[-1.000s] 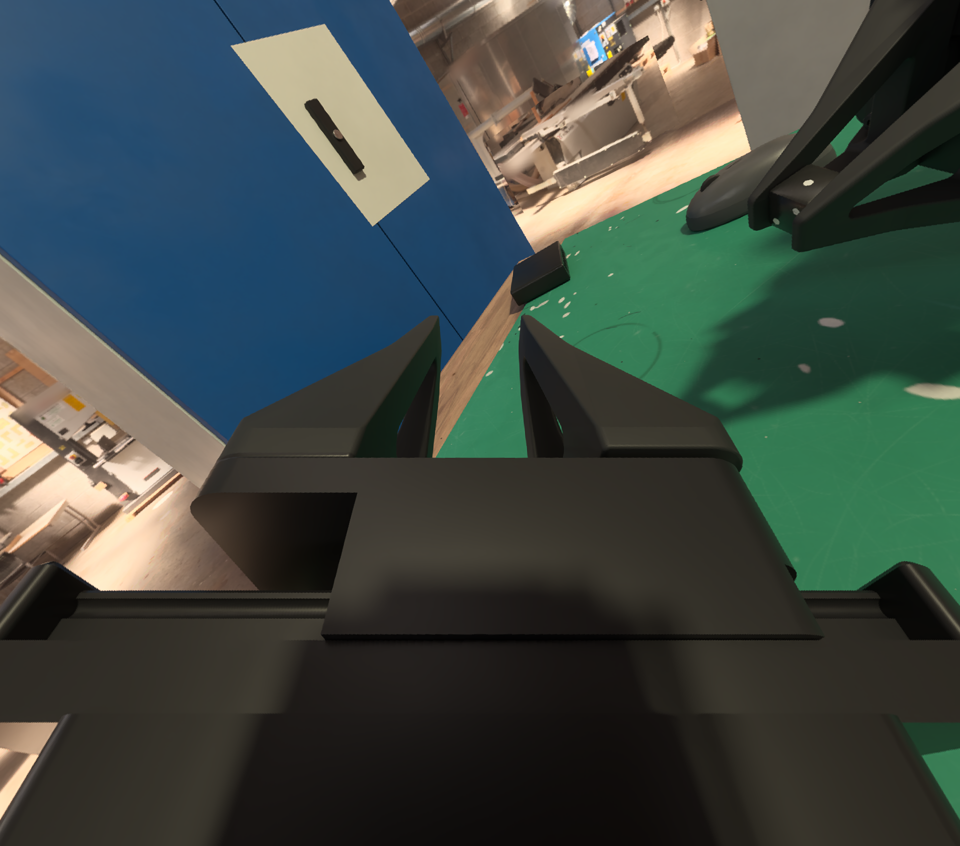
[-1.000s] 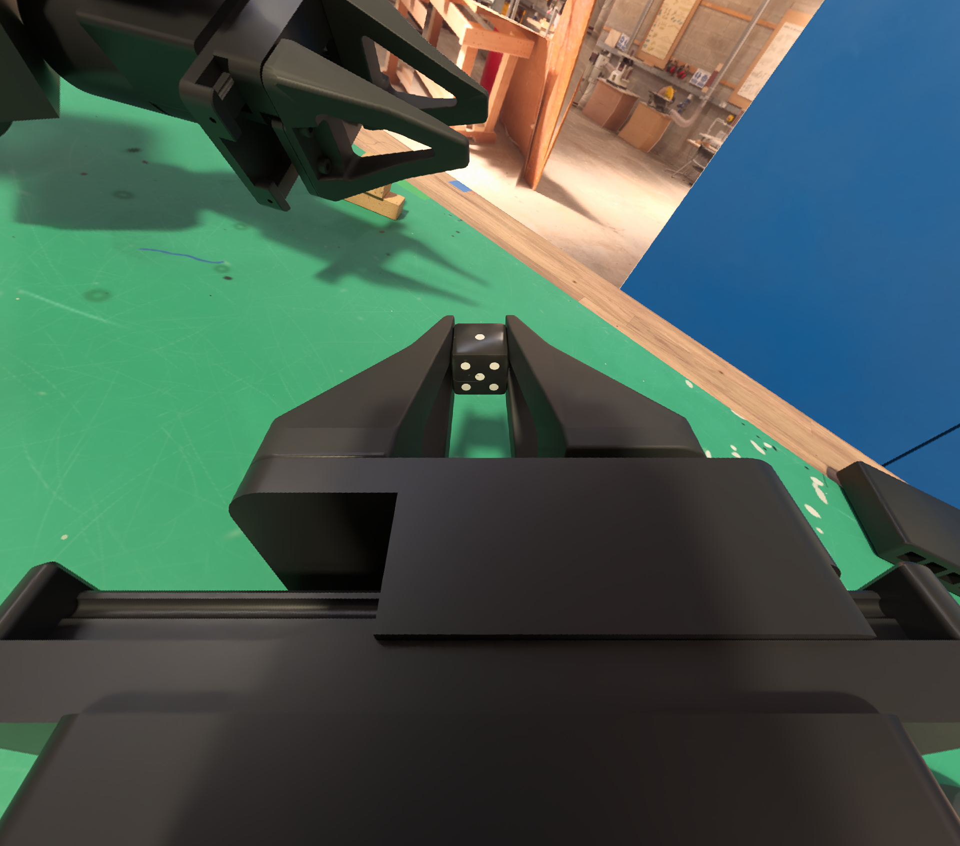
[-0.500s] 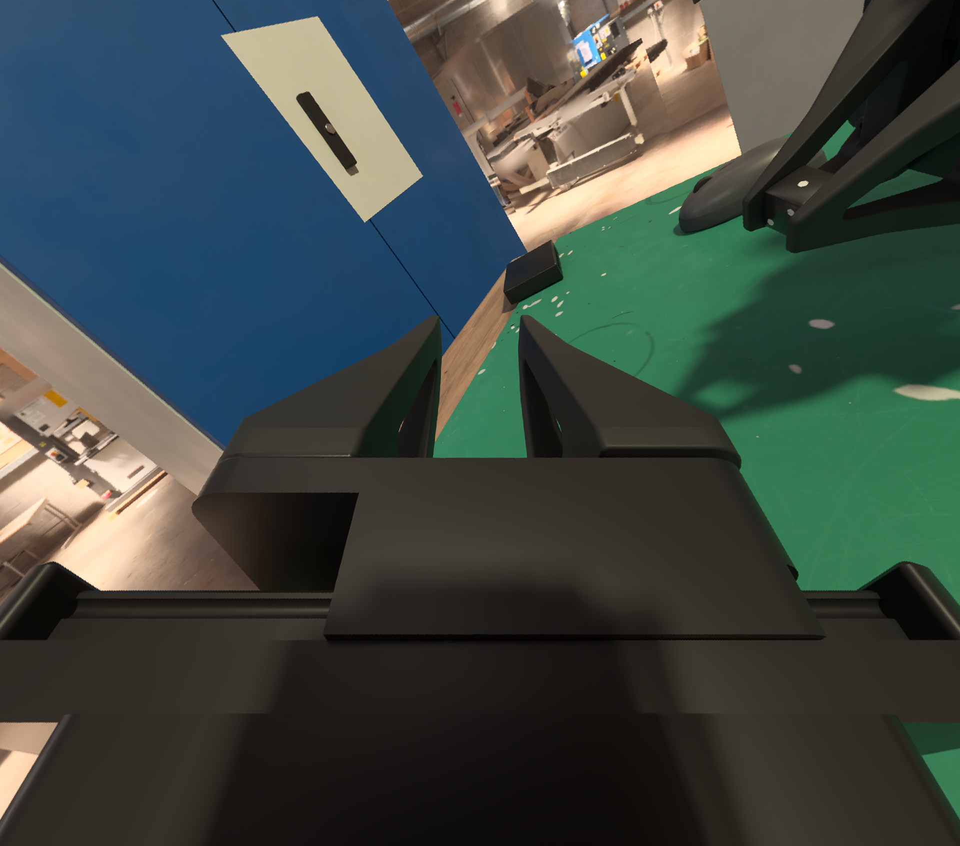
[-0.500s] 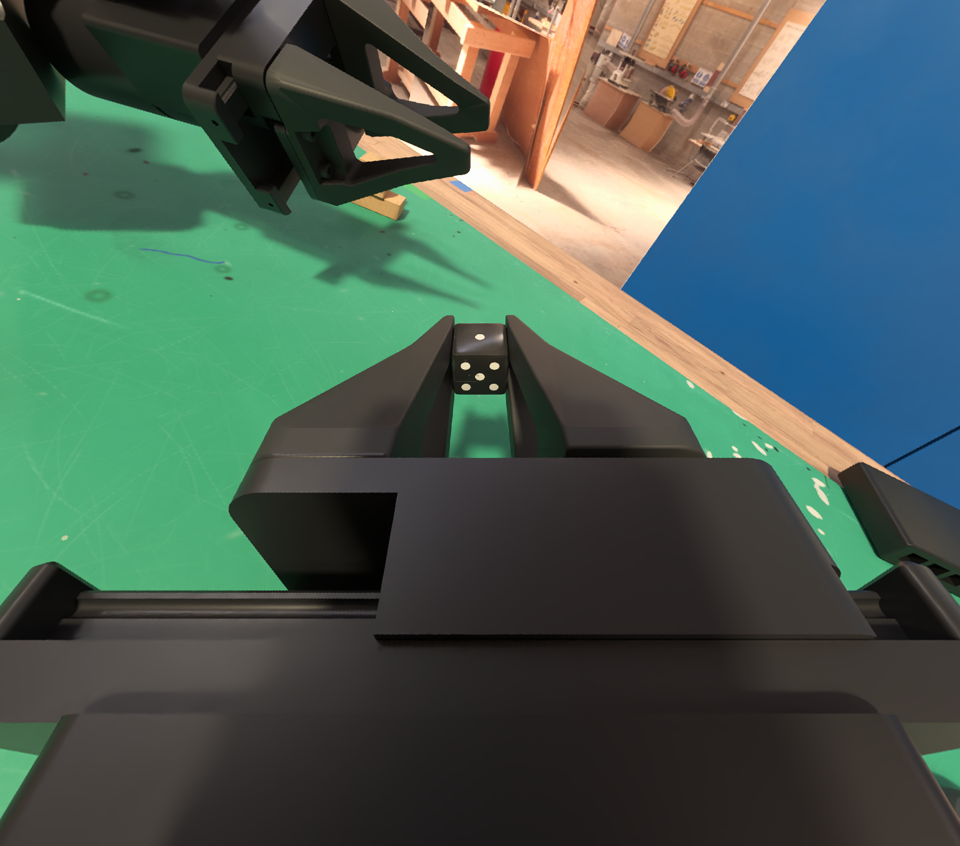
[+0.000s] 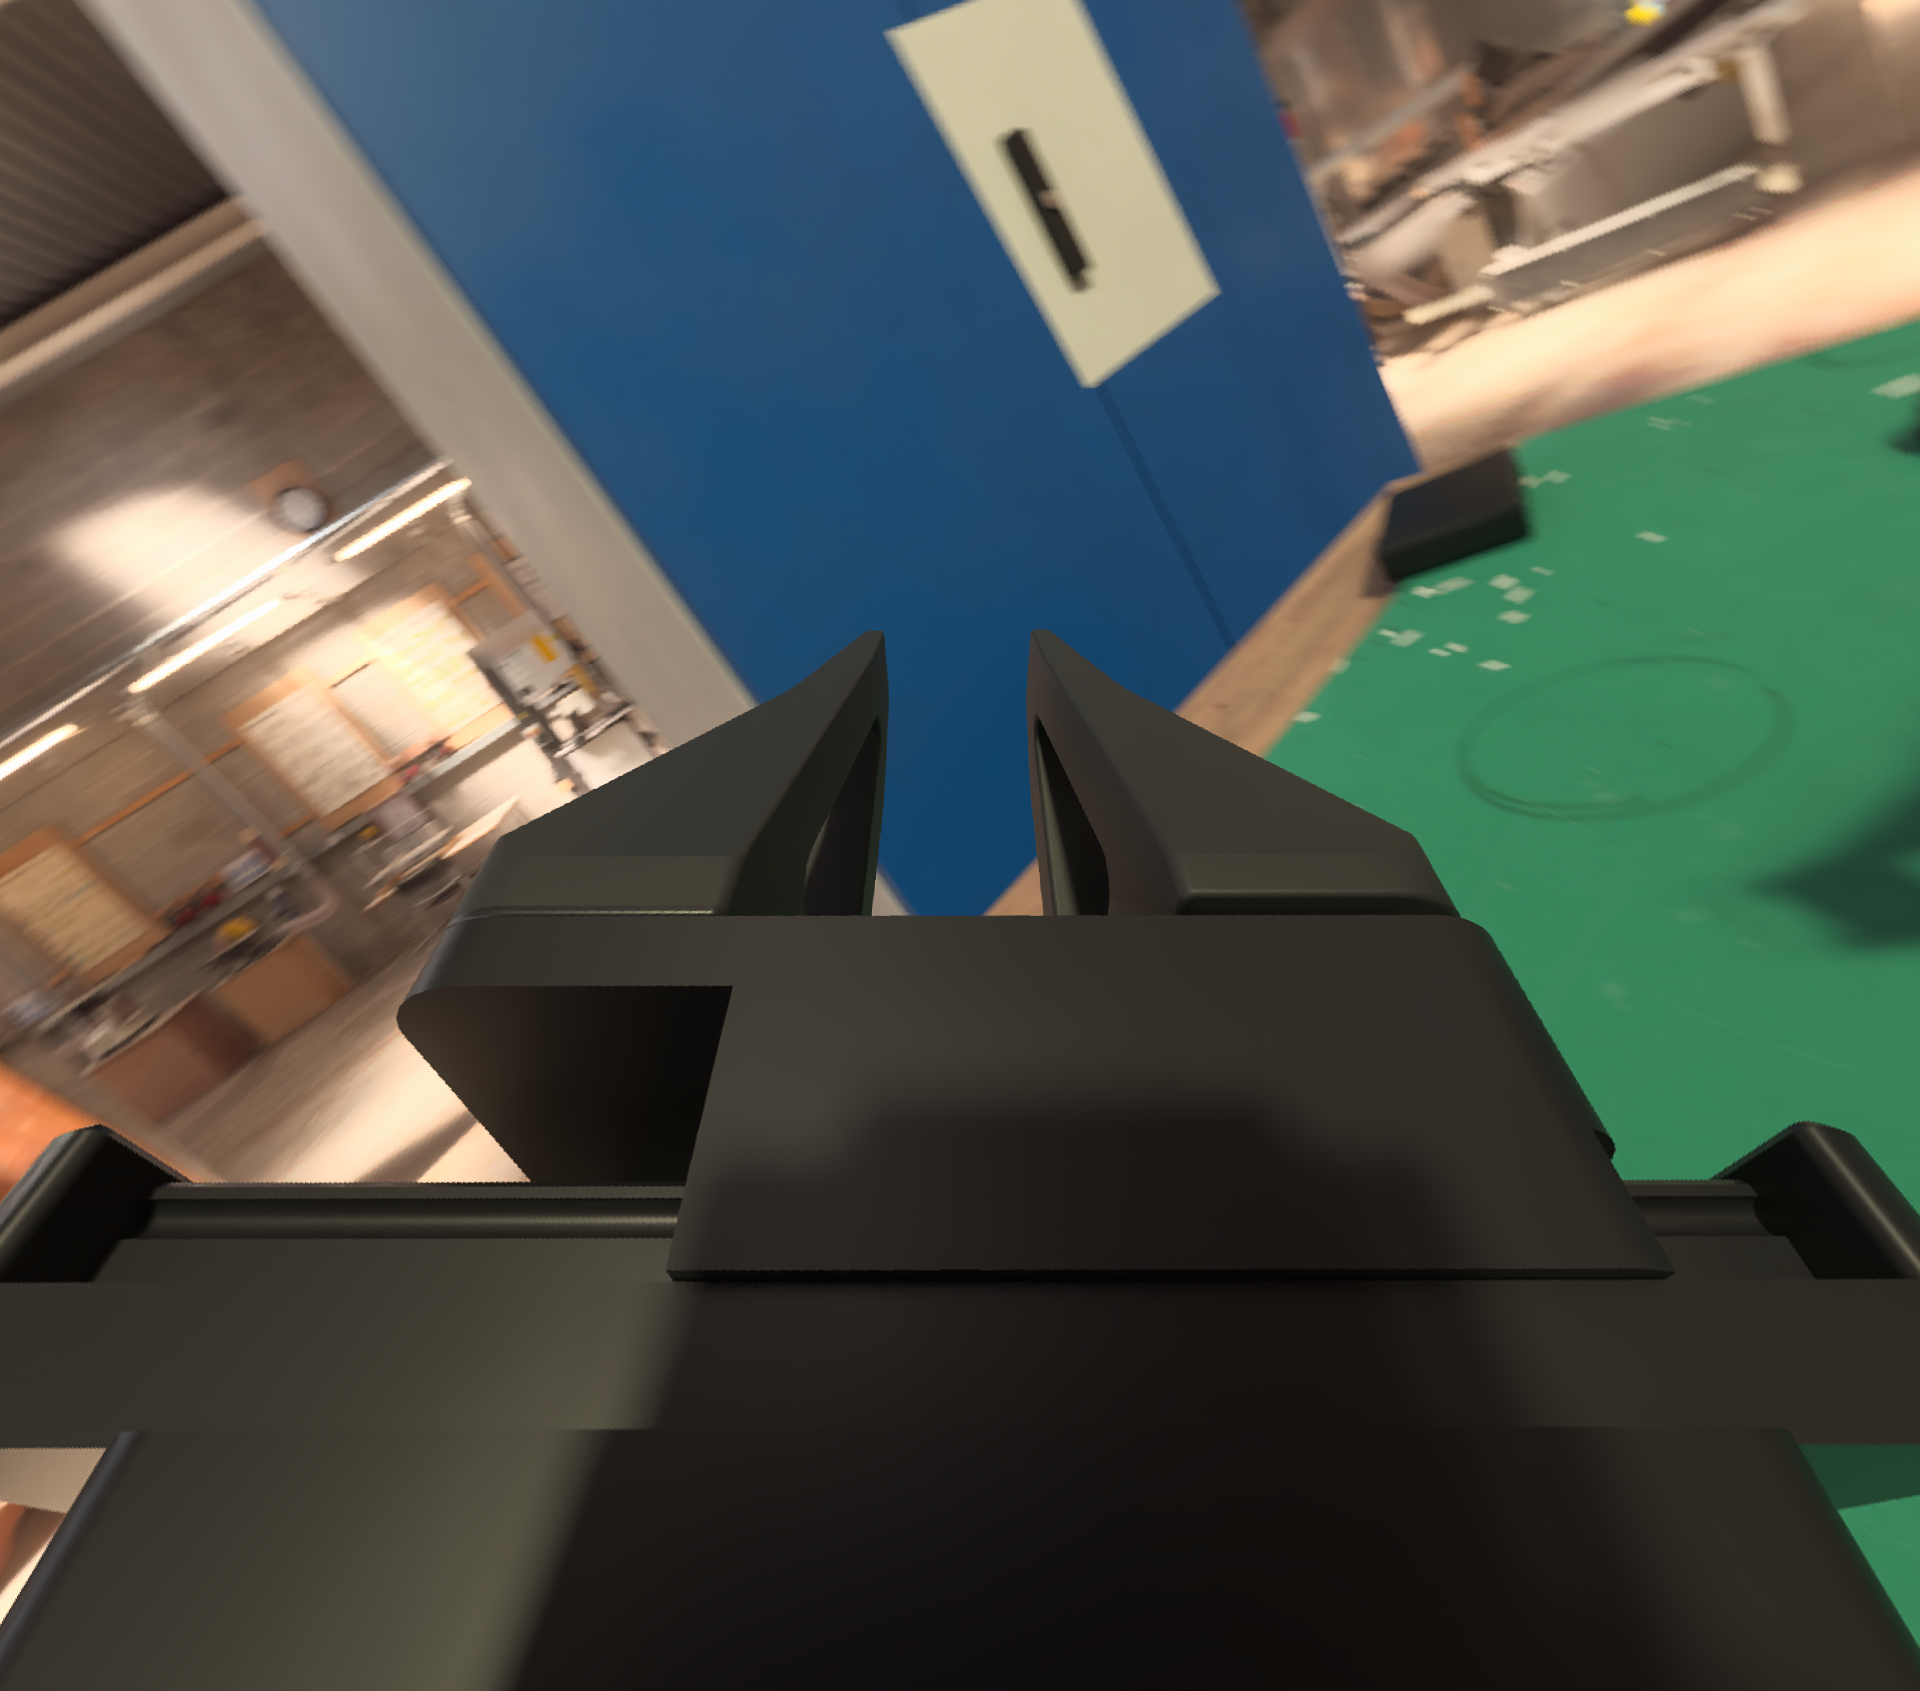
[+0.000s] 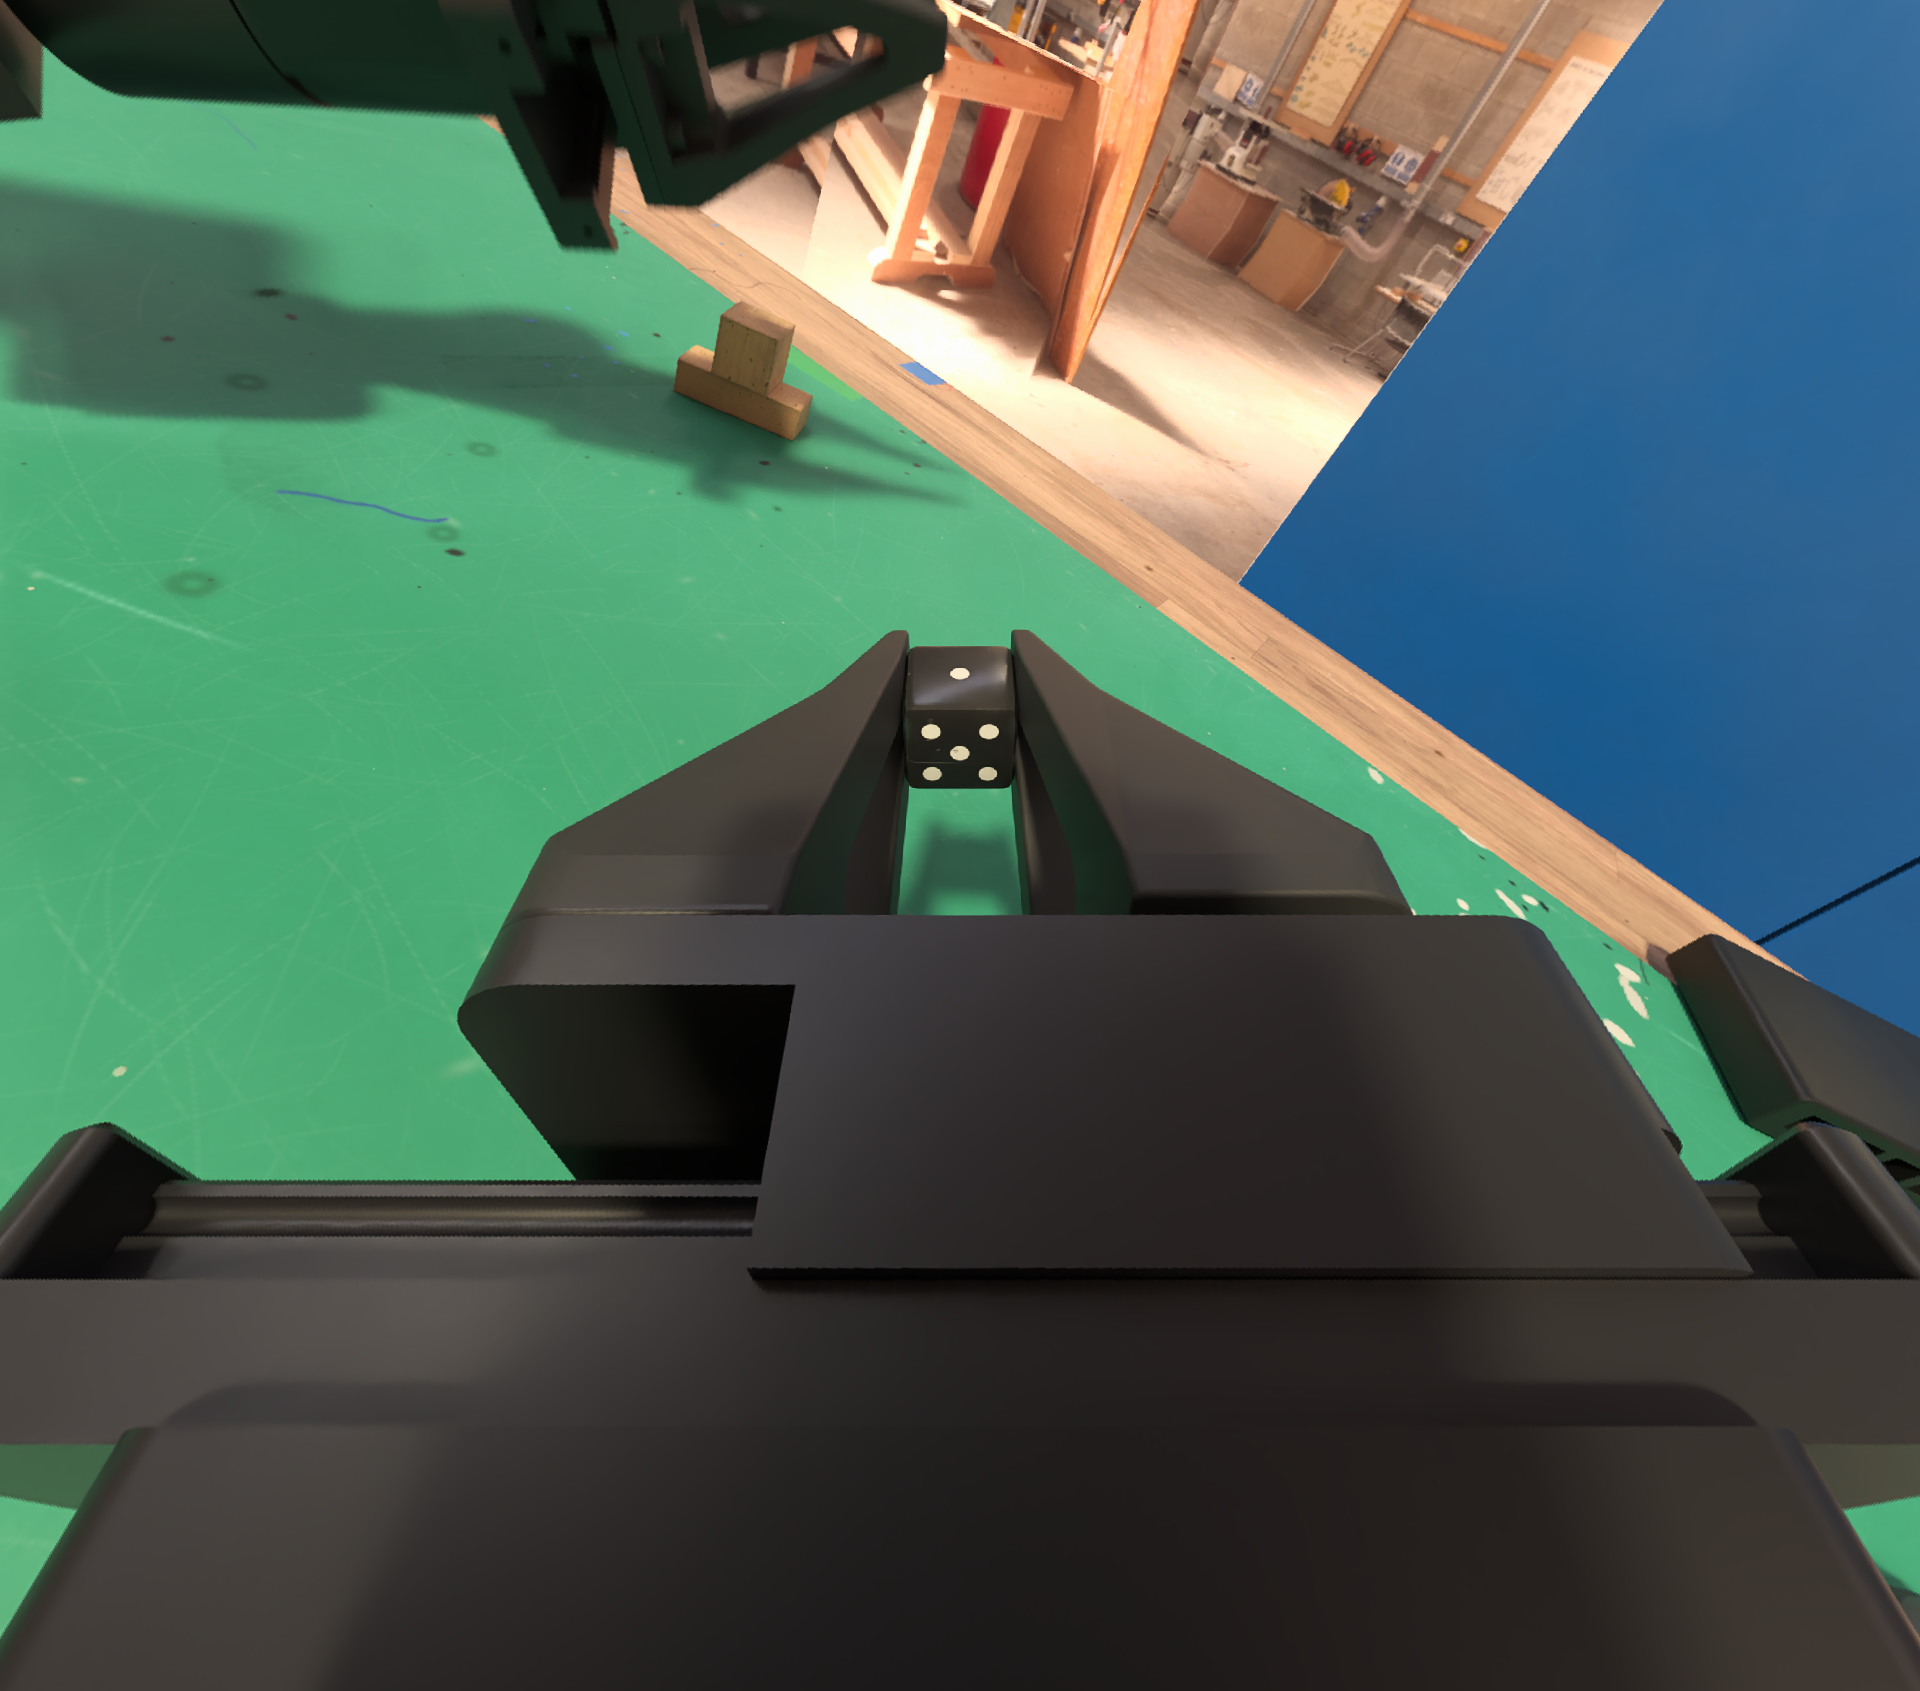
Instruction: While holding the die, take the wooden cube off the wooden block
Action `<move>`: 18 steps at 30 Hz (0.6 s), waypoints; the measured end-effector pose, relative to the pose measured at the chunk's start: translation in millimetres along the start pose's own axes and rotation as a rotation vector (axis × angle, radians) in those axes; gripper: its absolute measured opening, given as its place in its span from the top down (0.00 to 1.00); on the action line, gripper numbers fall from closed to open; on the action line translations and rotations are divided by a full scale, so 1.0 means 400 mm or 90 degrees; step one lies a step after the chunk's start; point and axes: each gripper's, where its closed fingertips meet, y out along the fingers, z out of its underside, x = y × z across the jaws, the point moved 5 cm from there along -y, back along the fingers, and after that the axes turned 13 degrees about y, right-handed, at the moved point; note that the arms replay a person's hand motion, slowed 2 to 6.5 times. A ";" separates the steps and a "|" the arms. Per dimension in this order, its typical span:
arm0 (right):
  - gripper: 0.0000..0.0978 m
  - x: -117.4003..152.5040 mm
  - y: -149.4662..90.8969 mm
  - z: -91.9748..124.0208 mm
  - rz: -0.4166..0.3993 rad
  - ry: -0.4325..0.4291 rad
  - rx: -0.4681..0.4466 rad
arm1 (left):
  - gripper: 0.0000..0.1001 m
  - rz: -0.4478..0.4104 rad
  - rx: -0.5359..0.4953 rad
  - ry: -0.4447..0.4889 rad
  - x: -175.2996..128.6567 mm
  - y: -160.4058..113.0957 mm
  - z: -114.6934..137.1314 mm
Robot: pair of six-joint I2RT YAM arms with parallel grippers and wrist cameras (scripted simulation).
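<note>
The right tool (image 6: 959, 654) is clenched on the die (image 6: 958, 714), which sits between its fingertips, clear of the green counter (image 6: 312, 758). That half of the task looks settled. The step in hand seems to be the reach for the cube (image 6: 755, 350): the left tool (image 5: 957, 654) is released, its jaws parted with nothing between them.

Seen from the right tool, the cube stands on the block (image 6: 743, 399), well ahead and to the left, near the counter's wooden edge. The left tool (image 6: 831, 72) hangs above that stack and nearer, well apart from it. From the left tool's own camera neither cube nor block shows; it faces a blue wall (image 5: 727, 187) beyond the counter edge.

The next move likely calls for the left tool to tip down, line its jaws on either side of the cube without touching the block, then clench and lift, while the right tool does not let go.

The counter is a scuffed green mat with pale flecks, a ring mark and wooden trim; a small black box (image 5: 1455, 514) lies at its edge. Around it is a workshop with benches, machines and strip lights.
</note>
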 end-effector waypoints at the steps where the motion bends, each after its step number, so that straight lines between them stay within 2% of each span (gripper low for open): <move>1: 0.84 0.000 0.000 0.000 0.000 0.000 0.000 | 0.78 -0.033 0.007 -0.007 0.029 -0.008 0.002; 5: 0.84 -0.001 0.000 -0.002 0.001 -0.001 -0.003 | 0.78 -0.142 0.024 -0.058 0.134 -0.054 0.024; 9: 0.84 -0.002 0.000 -0.002 0.002 0.001 -0.004 | 0.78 -0.211 0.047 -0.103 0.206 -0.101 0.067; 11: 0.84 -0.003 -0.001 -0.002 0.002 0.003 -0.005 | 0.77 -0.228 0.061 -0.120 0.226 -0.118 0.092; 18: 0.84 -0.008 -0.002 -0.008 0.003 0.013 -0.017 | 0.65 -0.243 0.098 -0.181 0.247 -0.138 0.158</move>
